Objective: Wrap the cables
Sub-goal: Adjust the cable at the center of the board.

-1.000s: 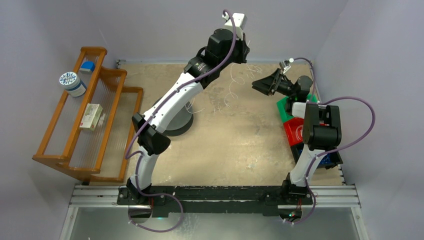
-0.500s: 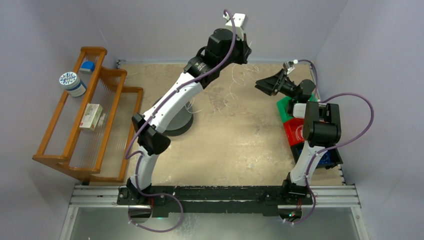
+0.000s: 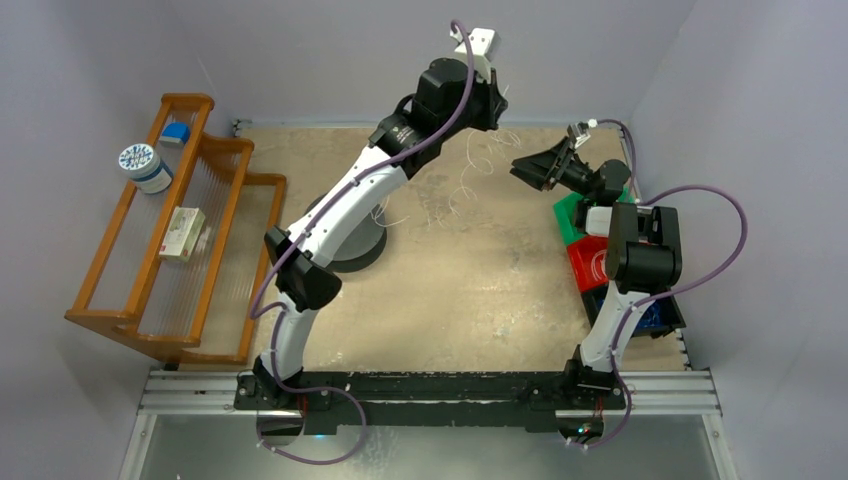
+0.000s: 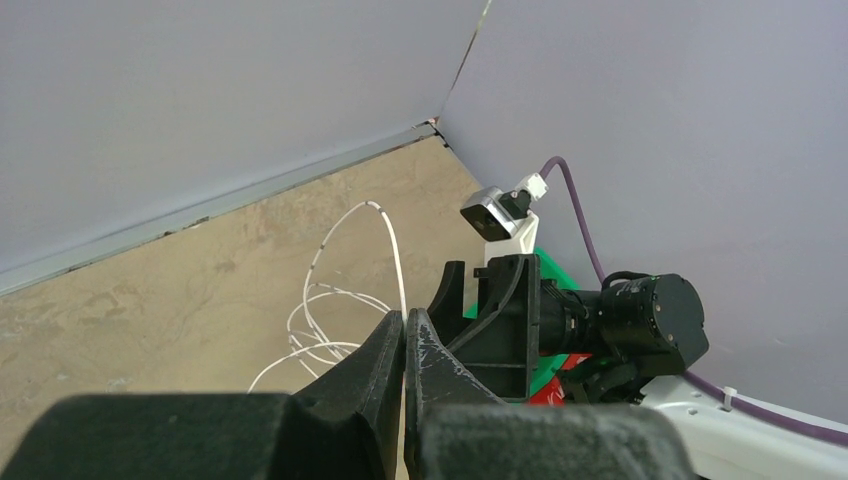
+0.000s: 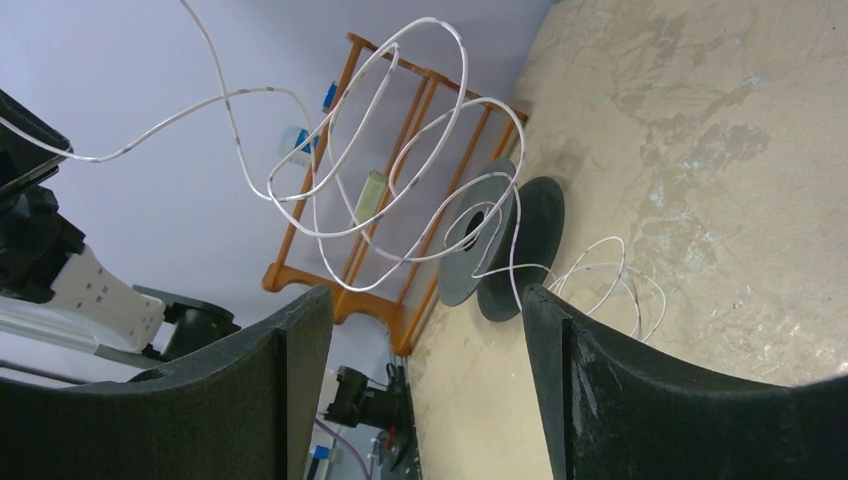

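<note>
Near the back of the table, a little right of the middle (image 3: 480, 280): left gripper (image 4: 405, 318) is pinching the cables (image 4: 372, 204), jaws clamped on the wire; right gripper (image 5: 425, 300) is hovering beside, jaws spread wide.

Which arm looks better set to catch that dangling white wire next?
Probably the right. The right gripper is open and faces the loose loops of the cable hanging in front of it. The left gripper is shut on the cable, holding it up.

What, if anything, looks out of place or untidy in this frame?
The thin white cable hangs from the shut left tool in loose, springy loops in mid-air. It trails onto the table beside the dark spool, which looks bare. Nothing seems spilled or broken.
</note>
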Robot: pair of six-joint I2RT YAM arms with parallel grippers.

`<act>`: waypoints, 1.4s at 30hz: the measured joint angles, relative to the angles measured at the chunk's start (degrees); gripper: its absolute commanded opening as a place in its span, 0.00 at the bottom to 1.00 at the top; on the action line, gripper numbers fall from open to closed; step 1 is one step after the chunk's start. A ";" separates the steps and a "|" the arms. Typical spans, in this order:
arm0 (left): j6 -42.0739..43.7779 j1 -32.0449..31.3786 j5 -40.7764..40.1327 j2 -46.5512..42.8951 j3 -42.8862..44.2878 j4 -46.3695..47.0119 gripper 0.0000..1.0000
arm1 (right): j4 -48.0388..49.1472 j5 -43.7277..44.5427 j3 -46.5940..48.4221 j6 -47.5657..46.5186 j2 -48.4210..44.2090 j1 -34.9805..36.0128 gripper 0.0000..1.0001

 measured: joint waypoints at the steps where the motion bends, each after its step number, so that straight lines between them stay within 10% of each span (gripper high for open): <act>1: 0.00 -0.09 0.09 0.00 0.00 0.00 0.00 | 0.00 0.00 0.00 -0.02 0.02 0.00 0.71; 16: 0.00 -0.72 0.81 0.00 0.55 -0.15 0.00 | 0.24 1.88 0.42 -0.02 2.01 0.02 0.51; 26: 0.00 -0.72 0.81 0.00 1.29 -0.76 0.00 | 3.30 1.60 0.79 2.16 2.51 1.20 0.58; 42: 0.02 -0.76 0.81 0.02 1.66 -1.25 0.00 | 5.62 1.05 1.49 6.21 2.71 2.67 0.21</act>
